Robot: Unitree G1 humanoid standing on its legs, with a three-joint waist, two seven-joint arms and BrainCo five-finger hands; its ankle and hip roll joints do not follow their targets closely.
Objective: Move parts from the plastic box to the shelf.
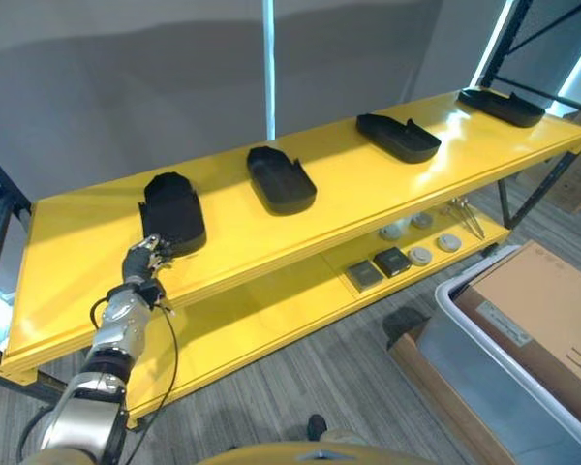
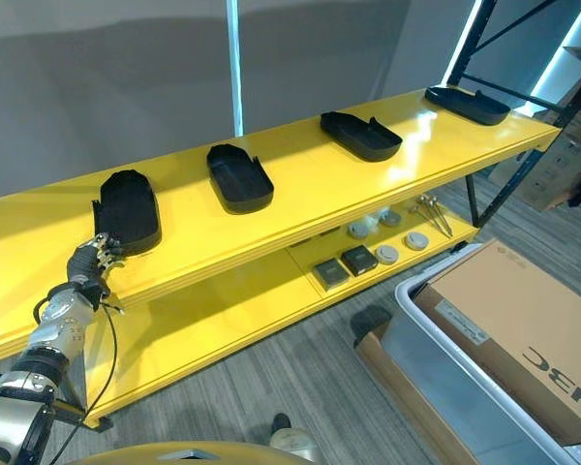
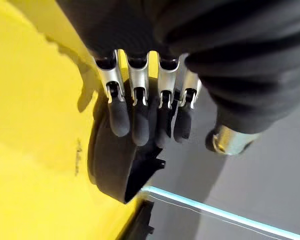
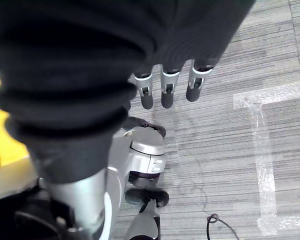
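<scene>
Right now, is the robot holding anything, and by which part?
Nothing is gripped. The left hand rests straight fingers at the near end of a black part on the shelf. The right hand hangs open.

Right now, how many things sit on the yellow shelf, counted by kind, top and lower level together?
Black moulded plastic parts, top level: 4
Dark square blocks, lower level: 2
Pale round pieces, lower level: 4
Thin metal tools, lower level: at least 1
Total: at least 11
</scene>
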